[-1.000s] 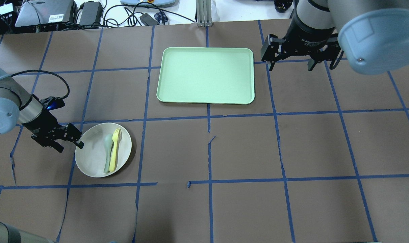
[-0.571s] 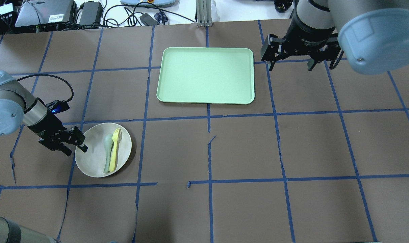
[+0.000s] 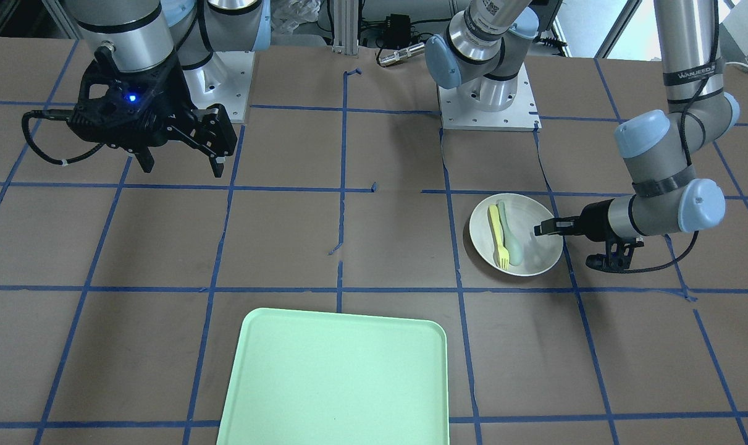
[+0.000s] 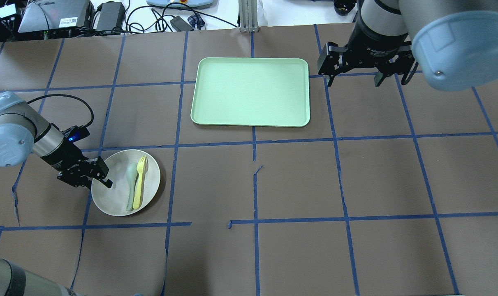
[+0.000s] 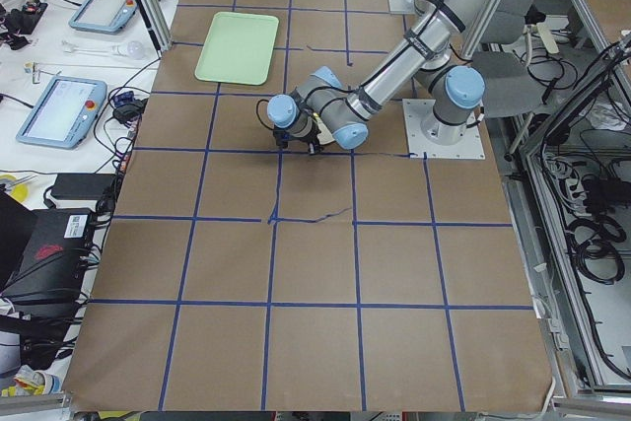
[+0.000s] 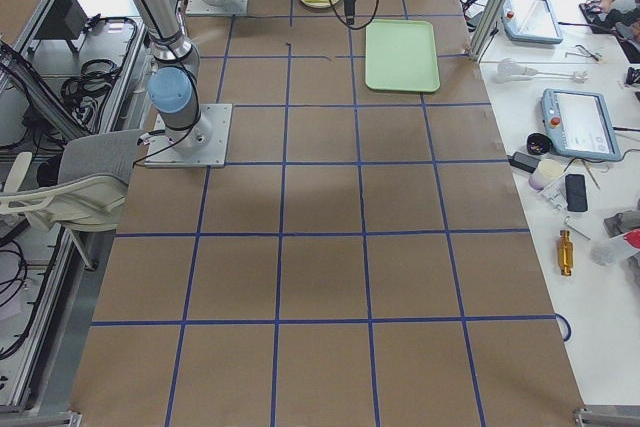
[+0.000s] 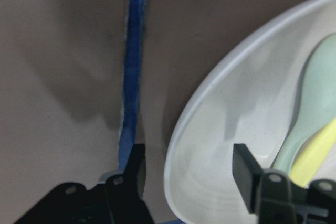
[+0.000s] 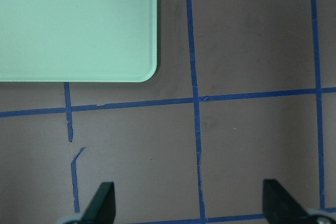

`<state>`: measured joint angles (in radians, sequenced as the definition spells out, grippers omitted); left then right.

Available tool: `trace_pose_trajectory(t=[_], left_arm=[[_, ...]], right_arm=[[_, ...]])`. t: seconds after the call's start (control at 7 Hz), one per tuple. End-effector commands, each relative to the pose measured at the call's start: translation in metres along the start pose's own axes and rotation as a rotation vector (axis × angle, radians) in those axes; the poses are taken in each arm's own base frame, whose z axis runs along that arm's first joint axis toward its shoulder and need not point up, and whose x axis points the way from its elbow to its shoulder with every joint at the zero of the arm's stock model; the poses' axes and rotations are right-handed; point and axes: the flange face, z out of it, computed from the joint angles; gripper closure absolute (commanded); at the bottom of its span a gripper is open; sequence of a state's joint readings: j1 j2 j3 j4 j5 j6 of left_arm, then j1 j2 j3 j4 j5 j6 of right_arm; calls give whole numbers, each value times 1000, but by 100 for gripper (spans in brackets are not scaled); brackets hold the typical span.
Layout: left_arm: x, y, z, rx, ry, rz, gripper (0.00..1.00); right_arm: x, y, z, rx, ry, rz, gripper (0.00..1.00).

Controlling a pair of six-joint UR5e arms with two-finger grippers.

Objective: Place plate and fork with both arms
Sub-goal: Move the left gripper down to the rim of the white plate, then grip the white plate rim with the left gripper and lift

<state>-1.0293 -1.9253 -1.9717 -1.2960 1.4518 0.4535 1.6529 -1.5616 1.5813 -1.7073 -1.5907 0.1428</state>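
So it's one plate [image 4: 113, 201], one fork [image 4: 140, 183] and one spoon [image 4: 130, 181], plus one tray [image 4: 251, 91], all on one counter [image 4: 294, 176]. Robot-wise you get two arms, the left arm [image 4: 10, 135] and the right arm [image 4: 438, 33]. One pincer each makes two: left pincer [image 4: 96, 183], right pincer [image 8: 190, 203]. Two fingers [image 8: 102, 203] per pincer, four total.

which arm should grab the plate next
Left. The left tool is open with its jaws straddling the rim of the plate, one inside, one outside. The right tool hangs open far off, beside the tray.
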Motion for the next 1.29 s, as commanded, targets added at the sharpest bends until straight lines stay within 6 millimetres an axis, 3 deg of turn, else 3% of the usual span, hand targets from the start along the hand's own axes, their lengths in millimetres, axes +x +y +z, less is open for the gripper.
trace_pose_trajectory(t=[0.0, 0.29, 0.43, 0.86, 1.0, 1.14], left_arm=[[0, -3, -1, 7, 7, -1, 100], [0, -5, -6, 16, 7, -1, 100], [1, -7, -19, 26, 2, 0, 100], [19, -31, -88, 65, 72, -69, 100], [21, -33, -99, 48, 68, -69, 100], [36, -37, -107, 60, 50, -43, 100]], right_arm=[[0, 0, 0, 0, 0, 1, 0], [0, 1, 1, -3, 2, -1, 0], [0, 1, 1, -3, 2, -1, 0], [0, 0, 0, -2, 2, -1, 0], [0, 0, 1, -3, 1, 1, 0], [0, 1, 1, -3, 2, -1, 0]])
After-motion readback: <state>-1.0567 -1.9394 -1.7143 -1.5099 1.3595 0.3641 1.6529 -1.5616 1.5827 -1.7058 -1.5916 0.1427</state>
